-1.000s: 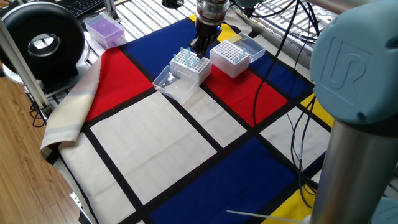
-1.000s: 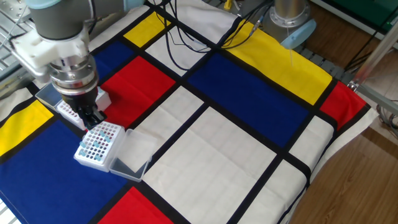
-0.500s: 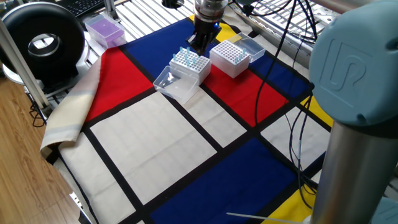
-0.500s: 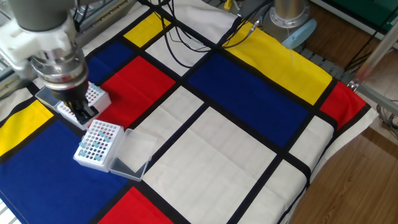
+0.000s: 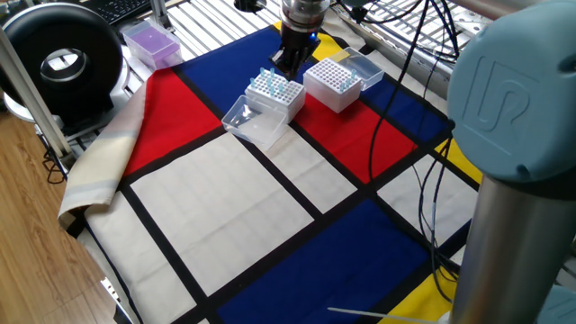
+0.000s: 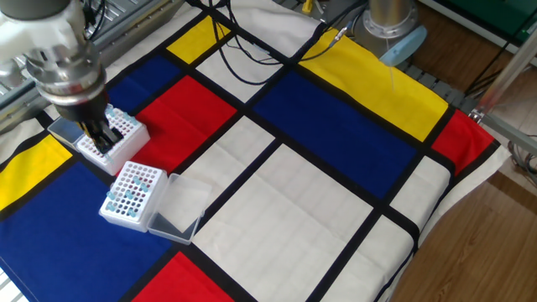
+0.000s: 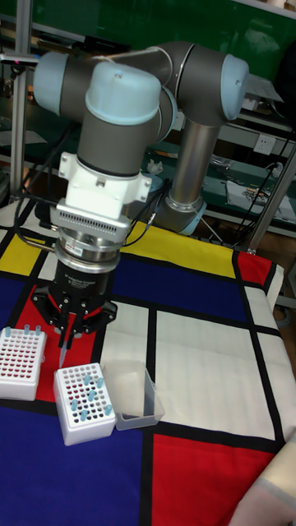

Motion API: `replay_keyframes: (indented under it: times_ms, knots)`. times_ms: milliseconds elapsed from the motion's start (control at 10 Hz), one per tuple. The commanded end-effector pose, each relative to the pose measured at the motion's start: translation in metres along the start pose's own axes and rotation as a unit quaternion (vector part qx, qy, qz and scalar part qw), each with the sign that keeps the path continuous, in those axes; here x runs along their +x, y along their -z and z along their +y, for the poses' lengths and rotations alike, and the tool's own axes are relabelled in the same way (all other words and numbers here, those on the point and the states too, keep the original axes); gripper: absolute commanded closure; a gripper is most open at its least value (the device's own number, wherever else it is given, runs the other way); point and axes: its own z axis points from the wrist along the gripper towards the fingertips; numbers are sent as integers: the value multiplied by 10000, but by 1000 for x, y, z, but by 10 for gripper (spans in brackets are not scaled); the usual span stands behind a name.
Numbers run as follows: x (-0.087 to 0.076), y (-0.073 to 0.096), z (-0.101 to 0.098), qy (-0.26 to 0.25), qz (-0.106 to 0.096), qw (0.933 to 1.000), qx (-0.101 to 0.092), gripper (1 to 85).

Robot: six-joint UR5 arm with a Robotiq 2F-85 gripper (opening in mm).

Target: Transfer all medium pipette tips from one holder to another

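Above the holders' gap, claw [image 7: 64, 339] grips a tip [image 7: 62, 353] (pale-blue).

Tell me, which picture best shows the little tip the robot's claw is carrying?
The tall fixed view: the tip hangs plainly below the gripper, against the cloth. In one fixed view the gripper hides it; in the other fixed view it's lost against the white holder.
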Motion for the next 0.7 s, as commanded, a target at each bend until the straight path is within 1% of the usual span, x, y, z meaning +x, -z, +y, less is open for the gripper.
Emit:
replay_keyframes:
  times_ms: [0, 200, 400, 500, 600]
  knots:
    - [4, 6, -21, 128, 29, 9999, 25, 840]
    - [7, 6, -41, 240, 19, 9997, 93, 840]
    - [8, 6, -53, 316, -17, 9995, 69, 840]
    - [9, 6, -61, 359, -26, 9993, 130, 840]
    - [10, 6, -68, 422, -40, 9990, 137, 840]
